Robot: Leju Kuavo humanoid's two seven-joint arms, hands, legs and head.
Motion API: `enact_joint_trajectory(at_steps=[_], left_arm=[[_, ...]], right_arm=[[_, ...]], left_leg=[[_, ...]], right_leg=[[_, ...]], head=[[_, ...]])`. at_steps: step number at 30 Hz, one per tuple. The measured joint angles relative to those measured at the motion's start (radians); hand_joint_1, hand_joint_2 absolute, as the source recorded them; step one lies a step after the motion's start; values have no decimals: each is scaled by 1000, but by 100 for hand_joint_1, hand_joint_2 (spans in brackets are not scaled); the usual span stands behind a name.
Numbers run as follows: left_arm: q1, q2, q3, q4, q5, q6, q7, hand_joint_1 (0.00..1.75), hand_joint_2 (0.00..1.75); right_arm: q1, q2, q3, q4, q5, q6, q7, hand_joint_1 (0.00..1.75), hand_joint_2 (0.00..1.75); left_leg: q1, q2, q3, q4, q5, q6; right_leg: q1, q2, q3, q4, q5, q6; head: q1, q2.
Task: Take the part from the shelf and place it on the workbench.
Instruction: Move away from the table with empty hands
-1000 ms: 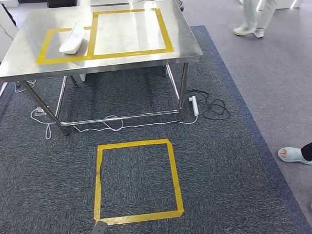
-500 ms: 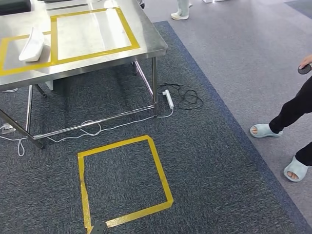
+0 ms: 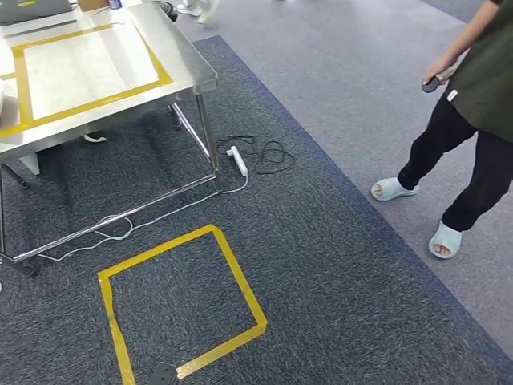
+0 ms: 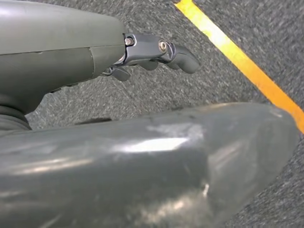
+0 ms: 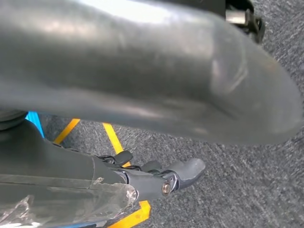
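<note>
Part out of sight, so can't tell which way or which hand nearer; workbench (image 3: 184,72) far left; left hand (image 4: 147,51) and right hand (image 5: 154,179) hanging open, holding nothing, over carpet (image 3: 339,265).

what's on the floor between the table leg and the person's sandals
In the head view, a white power strip with tangled black cable, then bare carpet and grey floor.
</note>
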Motion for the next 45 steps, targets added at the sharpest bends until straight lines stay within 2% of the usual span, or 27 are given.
enact_joint_trajectory(at_steps=[2, 4, 6, 7, 9, 11, 13, 15, 16, 17, 19, 21, 22, 23, 25, 27, 28, 30, 32, 33, 35, 37, 39, 41, 42, 44, 45], left_arm=[[-2, 0, 0, 0, 0, -1, 0, 0, 0], [-1, 0, 1, 0, 0, -2, 0, 0, 0], [3, 1, 2, 0, 0, -2, 0, 0, 0], [4, 1, 3, 0, 1, -3, 0, 0, 0], [4, 2, 4, 0, 1, -3, 0, 0, 0], [3, 2, 7, 0, 2, -4, 0, 0, 0], [2, 2, 10, 0, 2, -4, 0, 0, 0], [1, 1, 12, 0, 2, -4, 0, 0, 0], [0, 0, 12, 0, 3, -4, 0, 0, 0], [0, 0, 13, 0, 3, -4, 0, 0, 0], [2, -1, 14, 0, 3, -4, 0, 0, 0], [5, 0, 16, 0, 4, -4, 1, 0, 0], [6, 0, 17, 0, 4, -4, 1, 0, 0], [5, 1, 18, 0, 5, -4, 1, 0, 0], [3, 0, 18, 0, 5, -4, 1, 0, 0], [3, 0, 19, 0, 6, -4, 2, 0, 0], [2, 1, 20, 0, 7, -4, 2, 0, 0], [1, 0, 20, 0, 8, -4, 3, 0, 0], [-1, -1, 21, 0, 9, -4, 3, 0, 0], [-1, -1, 21, 0, 9, -4, 3, 0, 0], [1, -1, 21, 0, 9, -4, 3, 0, 0], [4, 0, 22, 0, 10, -4, 3, 0, 0], [4, 1, 23, 0, 11, -4, 3, 0, 0], [3, 1, 24, 0, 10, -4, 3, 0, 0], [2, 1, 25, 0, 10, -4, 4, 0, 0], [1, 0, 26, 0, 11, -1, 5, 0, 0], [0, 0, 27, 0, 14, 2, 6, 0, 0]], right_arm=[[1, 0, 0, 0, 0, 0, 0, 0, 0], [-1, 0, 0, 0, 0, 0, -1, 0, 0], [-1, 0, -1, 0, 0, -1, -1, 0, 0], [-1, 0, -1, 0, 0, -2, -2, 0, 0], [0, 0, -2, 0, 0, -2, -2, 0, 0], [-2, 0, -5, 0, 0, -3, -4, 0, 0], [-3, 0, -9, 0, 0, -3, -6, 0, 0], [2, 0, -11, 0, 0, -3, -9, 0, 0], [4, 0, -12, 0, 0, -3, -10, 0, 0], [5, 0, -13, 0, 0, -3, -11, 0, 0], [2, 0, -16, 0, 0, -3, -13, 0, 0], [1, 0, -16, 0, 0, -3, -14, 0, 0], [2, 0, -17, 0, 0, -3, -14, 0, 0], [3, 0, -18, 0, 0, -3, -14, 0, 0], [4, 0, -19, 0, 0, -4, -14, 0, 0], [1, 0, -19, 0, 0, -4, -14, 0, 0], [0, 0, -19, 0, 0, -4, -15, 0, 0], [1, 0, -19, 0, 0, -4, -15, 0, 0], [2, 0, -20, 0, 0, -6, -15, 0, 0], [1, 0, -20, 0, 0, -6, -15, 0, 0], [-1, 0, -21, 0, 0, -7, -15, 0, 0], [-1, 0, -21, 0, 0, -7, -14, 0, 0], [0, 0, -21, 0, 0, -7, -14, 0, 0], [-1, 0, -21, 0, 0, -7, -14, 0, 0], [-2, 0, -21, 0, 0, -7, -14, 0, 0], [-1, 0, -21, 0, 0, -7, -14, 0, 0], [1, 0, -21, 0, 0, -7, -13, 0, 0]], left_leg=[[4, -34, -13, 30, -29, -11], [6, -91, -63, 143, -97, -14], [4, -112, -124, 270, -146, -12], [3, -115, -136, 293, -142, -10], [4, -126, -108, 223, -79, -6], [10, -171, -51, 89, -15, -3], [13, -204, -25, 24, -2, 2], [11, -189, -25, 19, -1, 13], [11, -177, -25, 17, 1, 21], [11, -164, -24, 15, 4, 27], [10, -135, -23, 13, 5, 36], [6, -102, -23, 13, 4, 38], [6, -85, -22, 14, 3, 39], [5, -71, -21, 14, 1, 38], [6, -46, -14, 14, -3, 31], [0, -27, -7, 14, -10, 20], [-2, -18, -4, 14, -12, 15], [-2, 0, 2, 9, -13, 3], [3, -21, -1, 21, -29, -9], [4, -48, -16, 55, -53, -12], [5, -101, -77, 183, -121, -13], [4, -114, -133, 289, -152, -12], [4, -120, -126, 254, -103, -9], [8, -152, -69, 122, -29, -6], [10, -171, -46, 68, -9, -5], [10, -193, -27, 21, -2, 1], [10, -184, -27, 20, -1, 7]], right_leg=[[-2, 23, -4, -5, 8, -16], [-3, 47, -8, -8, 16, -26], [-1, 75, -13, -8, 19, -29], [0, 90, -14, -7, 20, -29], [0, 123, -14, -6, 23, -26], [1, 152, -19, 1, 24, -18], [1, 175, -31, 8, 27, -8], [-3, 192, -43, 6, 32, 5], [-2, 180, -48, 10, 29, 11], [-1, 153, -59, 30, 15, 16], [1, 83, -106, 133, -45, 25], [-4, 54, -168, 264, -102, 32], [-6, 50, -179, 294, -107, 34], [-8, 47, -170, 282, -94, 36], [-9, 18, -97, 157, -34, 36], [-6, -22, -30, 43, 2, 28], [-4, -33, -18, 19, 6, 22], [1, -13, -24, 15, 7, 5], [0, 11, -26, 8, 14, -10], [-2, 24, -24, 4, 18, -17], [-3, 51, -26, 1, 22, -25], [-2, 83, -27, 1, 22, -27], [-2, 116, -26, 2, 24, -25], [-2, 146, -27, 6, 25, -18], [-1, 160, -30, 9, 25, -13], [-1, 181, -39, 12, 27, -2], [-4, 189, -43, 9, 30, 4]], head=[[-2, 0], [-7, 0], [-9, 0], [-9, 0], [-9, 0], [-10, 0], [-10, 0], [-10, 0], [-9, 0], [-4, 0], [4, 0], [7, 0], [7, 0], [7, 0], [7, 0], [6, 0], [4, 0], [3, 0], [1, 0], [-1, 0], [-6, 0], [-7, 0], [-7, 0], [-8, 0], [-8, 0], [-9, 0], [-9, 0]])
